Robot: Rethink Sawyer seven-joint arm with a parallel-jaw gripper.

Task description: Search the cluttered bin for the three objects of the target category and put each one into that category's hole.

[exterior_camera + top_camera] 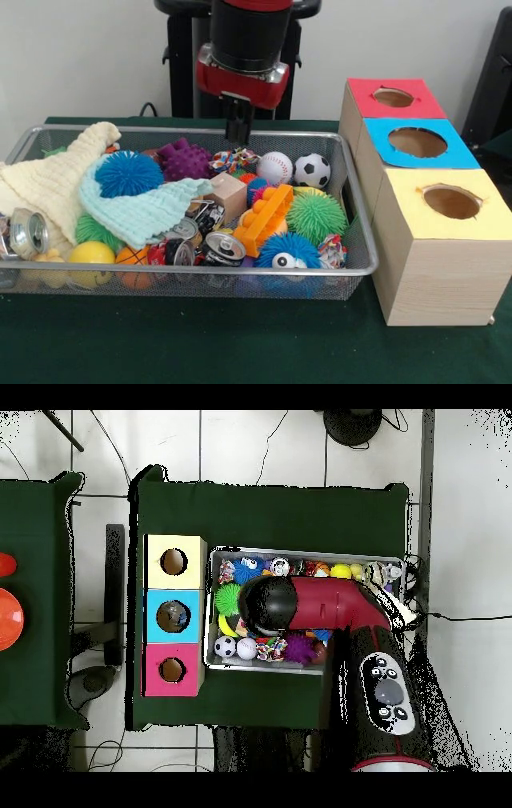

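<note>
Balls look the likeliest targets — a baseball (275,167) and small soccer ball (312,170) touch at the bin's (362,240) far right: light, firm, smooth, best pinched across their middles. Above the bin's middle hangs the hand (238,128), fingers pressed together, empty.

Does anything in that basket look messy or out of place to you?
Yes. A cream cloth spills over the left rim of the wire basket instead of lying inside it. Crushed drink cans lie among the toys. The holes in the three boxes have ragged edges, as if roughly cut.
</note>
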